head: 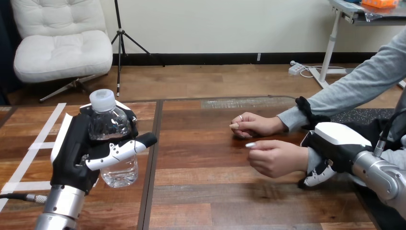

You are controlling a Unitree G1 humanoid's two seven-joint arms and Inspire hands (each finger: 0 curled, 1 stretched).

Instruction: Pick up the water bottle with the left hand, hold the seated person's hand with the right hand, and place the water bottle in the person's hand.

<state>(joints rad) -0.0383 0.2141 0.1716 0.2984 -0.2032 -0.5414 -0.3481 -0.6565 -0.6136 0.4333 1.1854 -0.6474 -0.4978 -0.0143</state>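
Left hand (76,155) is clamped round the water bottle (109,125), well left of the right hand (335,143), which wraps the person's wrist (301,155). Delivery step, I reckon: carry the bottle across into the person's hand (273,158), which has to uncurl first.

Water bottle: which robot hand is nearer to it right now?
Left. The left hand grips the water bottle; the right hand is far across the table, round the person's wrist.
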